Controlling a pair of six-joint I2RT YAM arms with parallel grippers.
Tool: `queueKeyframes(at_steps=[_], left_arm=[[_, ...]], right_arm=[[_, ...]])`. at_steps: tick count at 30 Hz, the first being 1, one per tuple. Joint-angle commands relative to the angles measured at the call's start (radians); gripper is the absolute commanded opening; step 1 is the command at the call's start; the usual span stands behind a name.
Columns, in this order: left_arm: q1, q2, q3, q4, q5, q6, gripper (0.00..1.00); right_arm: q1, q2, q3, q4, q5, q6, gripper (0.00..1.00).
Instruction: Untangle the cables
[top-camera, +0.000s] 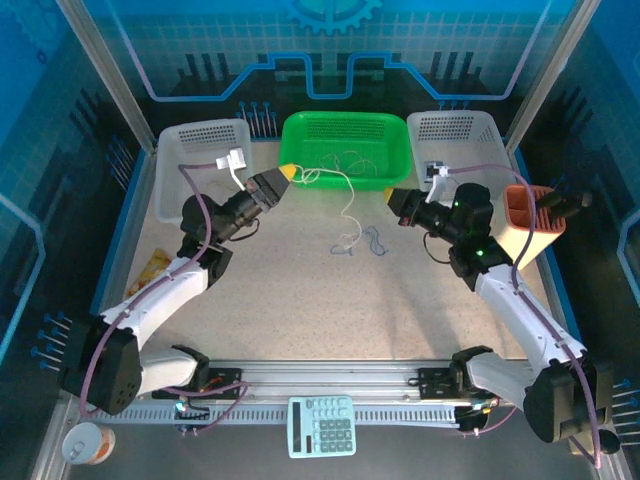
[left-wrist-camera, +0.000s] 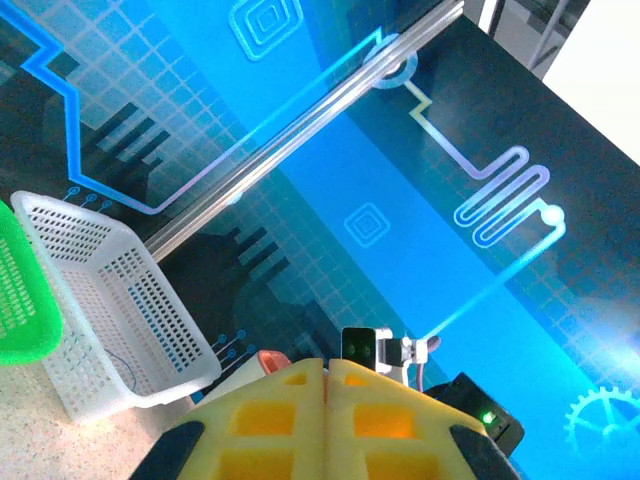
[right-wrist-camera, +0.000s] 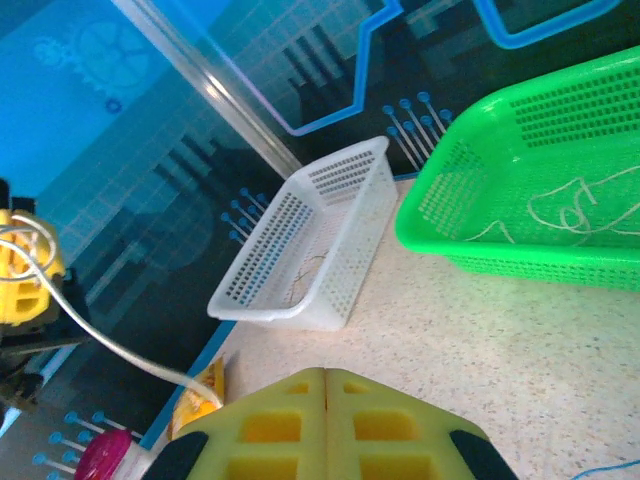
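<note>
A thin whitish cable (top-camera: 343, 215) runs from the tip of my left gripper (top-camera: 290, 172), curls over the front rim of the green basket (top-camera: 400, 150) and drops to a small tangle (top-camera: 346, 245) on the table. A blue-grey cable (top-camera: 374, 240) loops just right of that tangle. More whitish cords (right-wrist-camera: 565, 215) lie inside the green basket. My left gripper (left-wrist-camera: 327, 362) is raised at the basket's left front corner, its yellow pads pressed together. My right gripper (top-camera: 389, 197) hovers off the basket's right front corner, shut with nothing in it (right-wrist-camera: 326, 372).
White baskets stand at the back left (top-camera: 205, 140) and back right (top-camera: 455, 130); the left one (right-wrist-camera: 300, 250) holds a thin cord. An orange holder (top-camera: 530, 225) stands at the right, a yellow packet (top-camera: 152, 268) at the left edge, and a calculator (top-camera: 321, 425) on the near rail.
</note>
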Motion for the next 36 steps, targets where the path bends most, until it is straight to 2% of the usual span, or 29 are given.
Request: queueKeyframes(at_steps=[1,9,10,13,14,17,22,28,36], left_arm=[[0.007,-0.023,-0.014,0.062,0.018,-0.015,0.0],[0.005,-0.033,0.013,-0.005,0.048,0.041,0.0],[0.005,-0.039,0.018,-0.027,0.049,0.058,0.0],[0.005,-0.054,0.037,-0.104,0.068,0.122,0.0],[0.005,-0.057,0.045,-0.134,0.081,0.145,0.0],[0.005,-0.057,0.075,-0.205,0.115,0.193,0.0],[0.003,-0.05,0.098,-0.222,0.149,0.192,0.0],[-0.008,-0.049,0.131,-0.247,0.175,0.192,0.0],[-0.034,-0.043,0.146,-0.288,0.188,0.211,0.0]], right_arm=[[-0.005,-0.024,-0.005,0.011,0.028,0.014,0.0],[0.051,0.001,0.062,0.011,-0.066,0.011,0.0],[0.074,0.003,0.067,0.001,-0.075,-0.003,0.04],[0.138,0.01,0.153,-0.063,-0.075,-0.079,0.4],[0.159,0.017,0.176,-0.091,-0.074,-0.112,0.47],[0.199,0.037,0.223,-0.161,-0.058,-0.201,0.56],[0.248,0.062,0.251,-0.226,-0.007,-0.308,0.69],[0.307,0.112,0.284,-0.272,0.026,-0.419,0.74],[0.319,0.211,0.361,-0.242,0.056,-0.434,0.69]])
